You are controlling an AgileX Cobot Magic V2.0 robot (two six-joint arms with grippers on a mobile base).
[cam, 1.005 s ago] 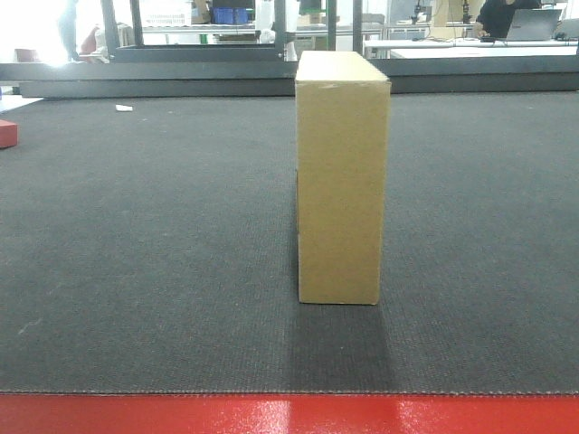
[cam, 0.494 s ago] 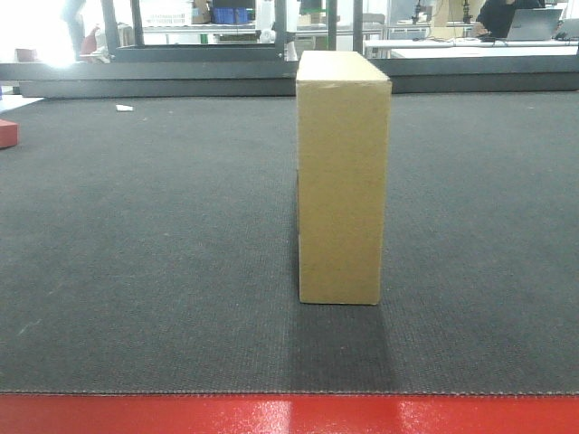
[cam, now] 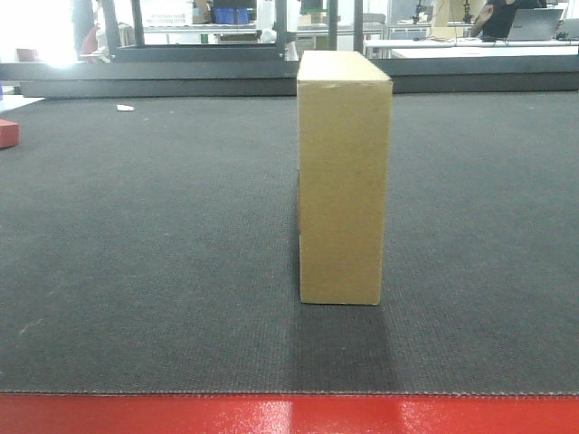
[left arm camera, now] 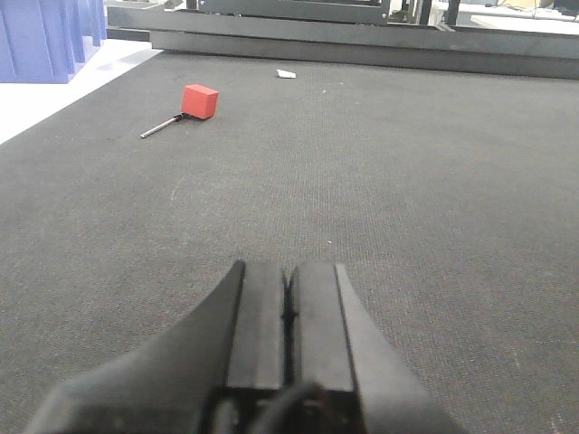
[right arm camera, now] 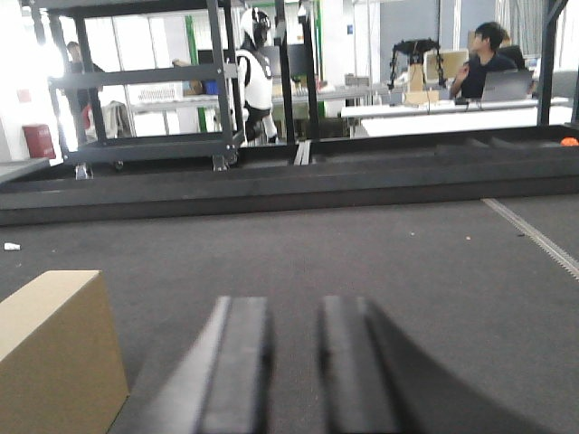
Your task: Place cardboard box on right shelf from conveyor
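tan cardboard box (right arm camera: 54,353) upright, long axis vertical, near left of right gripper (right arm camera: 294,312), narrowly parted, empty; left gripper (left arm camera: 288,271) closed, empty.

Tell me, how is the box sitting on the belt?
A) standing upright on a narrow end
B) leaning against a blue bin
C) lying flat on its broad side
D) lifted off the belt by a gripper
A: the box stands tall and upright with its base flat on the belt, apart from everything else.

Cardboard box (cam: 344,176) – smooth matt tan paperboard; conveyor (cam: 145,253) belt dk grey woven, rough; edge strip (cam: 289,414) glossy red.
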